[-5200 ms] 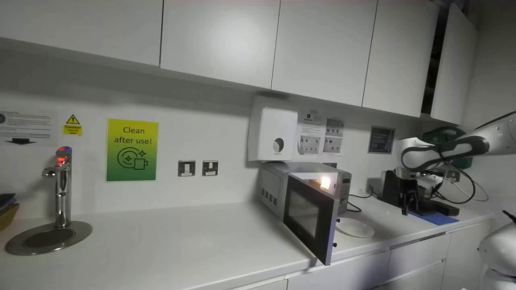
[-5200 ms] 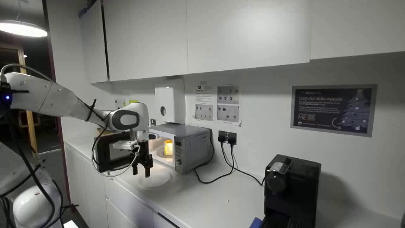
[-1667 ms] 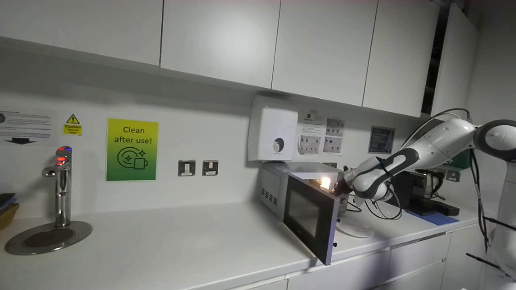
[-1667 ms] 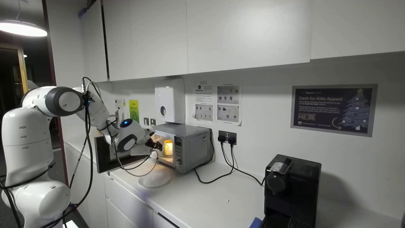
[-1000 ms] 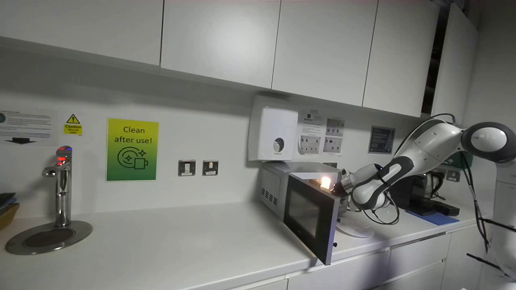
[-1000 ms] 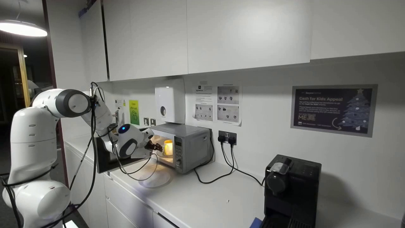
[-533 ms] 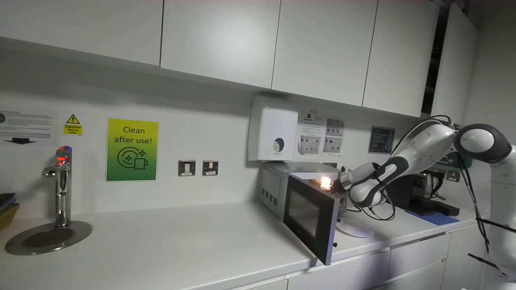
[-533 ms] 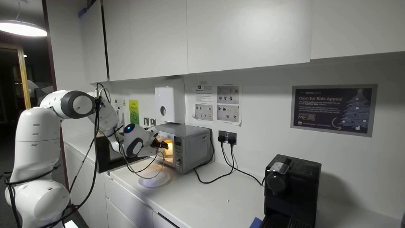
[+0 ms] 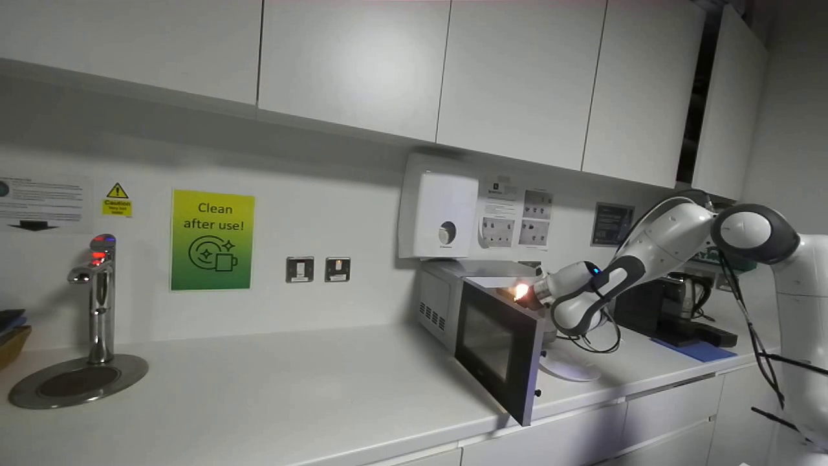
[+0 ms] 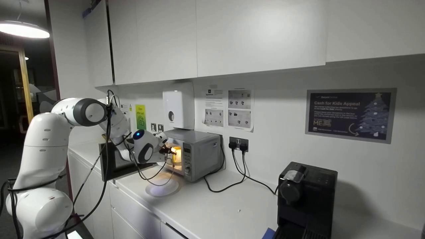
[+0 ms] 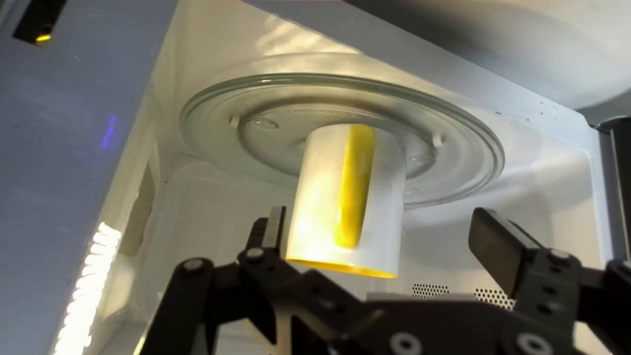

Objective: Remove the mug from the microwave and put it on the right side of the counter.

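Gripper [image 11: 380, 224] wide, jaws well apart, not holding, mug [image 11: 320, 197] framed between the fingers [image 11: 495, 246] in the wrist view. Clear gap on that picture's right; on its left the finger sits right by the mug, can't tell if touching.

Mug upright, long axis vertical — base on the glass turntable [image 11: 212, 123], rim toward the bottom edge of the wrist picture. Yellow handle [image 11: 356, 187] points at the wrist camera, out toward the front of the microwave [image 10: 206, 159]. White body, yellow rim; inside hidden.

Microwave is lit inside, holds turntable plus mug. Door [image 9: 495, 349] stands open in both exterior views, arm [image 10: 89, 111] reaching in at the front; fingertips too small to read there.

Pale round disc [image 10: 162, 187] flat on the counter [image 9: 291, 382], in front of the microwave. Black coffee machine [image 10: 307, 196] well apart, farther along. Yellow-brown container [image 9: 13, 349] at the left edge in an exterior view — dark items in it, can't name them.
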You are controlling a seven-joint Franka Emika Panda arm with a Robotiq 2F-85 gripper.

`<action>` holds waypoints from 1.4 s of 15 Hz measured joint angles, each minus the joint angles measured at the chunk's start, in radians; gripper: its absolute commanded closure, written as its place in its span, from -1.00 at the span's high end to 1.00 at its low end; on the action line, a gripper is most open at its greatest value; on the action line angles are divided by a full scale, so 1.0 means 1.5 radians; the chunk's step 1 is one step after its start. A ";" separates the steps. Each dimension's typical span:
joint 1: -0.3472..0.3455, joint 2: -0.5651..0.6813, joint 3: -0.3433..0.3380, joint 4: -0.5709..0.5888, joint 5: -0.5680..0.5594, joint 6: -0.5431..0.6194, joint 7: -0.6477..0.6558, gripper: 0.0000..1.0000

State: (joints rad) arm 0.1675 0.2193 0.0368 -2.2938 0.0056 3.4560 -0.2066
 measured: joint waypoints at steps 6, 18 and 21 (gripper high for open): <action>-0.009 0.023 0.000 0.033 -0.002 0.000 0.016 1.00; -0.051 0.043 0.049 0.051 -0.002 0.000 0.110 0.91; -0.060 0.044 0.051 0.055 -0.002 0.000 0.110 0.27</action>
State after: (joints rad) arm 0.0781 0.2851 0.1133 -2.2112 0.0027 3.4560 -0.0415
